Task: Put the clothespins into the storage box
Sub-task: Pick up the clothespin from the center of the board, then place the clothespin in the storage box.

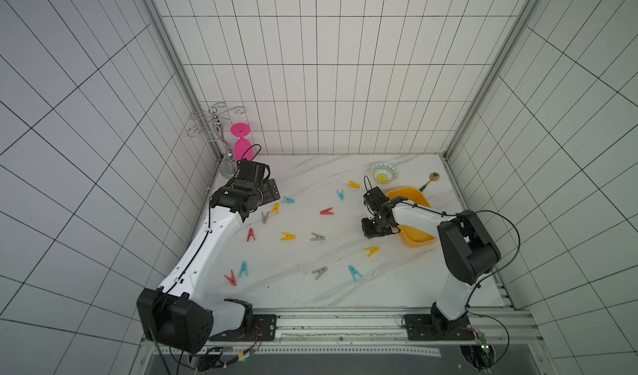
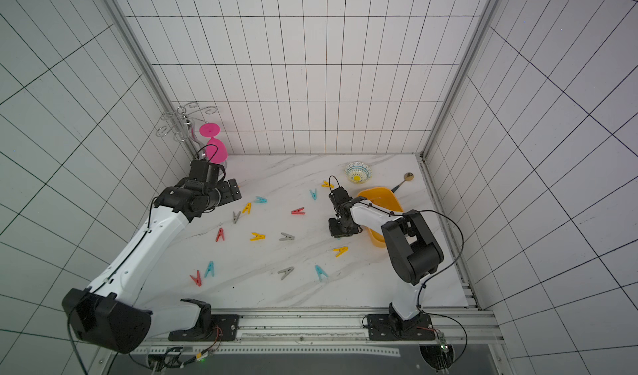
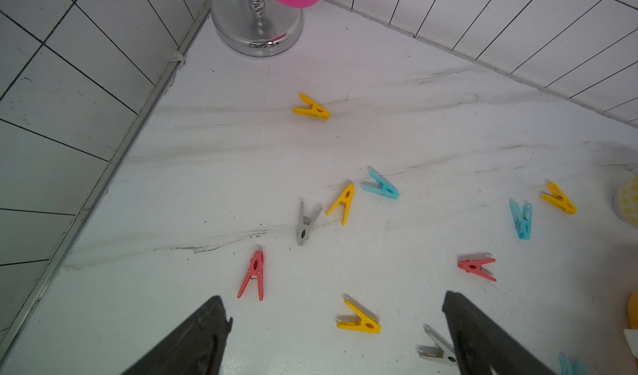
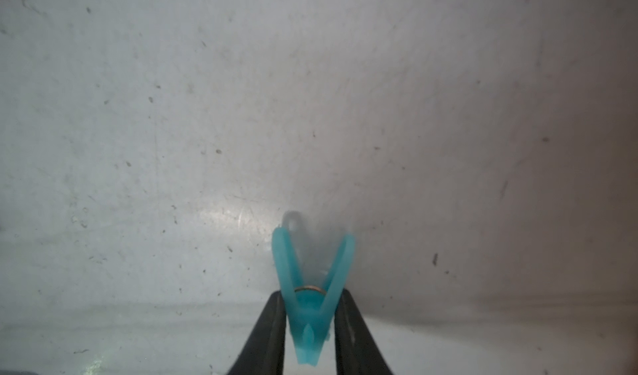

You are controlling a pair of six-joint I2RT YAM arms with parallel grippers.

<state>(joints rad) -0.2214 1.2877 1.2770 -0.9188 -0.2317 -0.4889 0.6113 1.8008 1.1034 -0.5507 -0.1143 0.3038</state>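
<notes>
Sitting low over the white table, the teal clothespin lies between the jaws of the right gripper, its two legs splayed away from the wrist camera; whether it has left the surface I cannot tell. It looks light, stiff and smooth-sided, a small plastic clip with a wire spring. It should lift with little force, but might twist or squirt out if squeezed on the sloping legs. The safer hold seems to be across the thick part near the spring, which is where the jaws press now. They are drawn in narrow, one against each side of the clip, gripping it. In both top views this gripper hangs just beside the storage box, hiding the clip beneath it. The other clothespins lie scattered across the table, and none shows in the visible part of the box. The left gripper hovers over them, jaws spread wide and empty
</notes>
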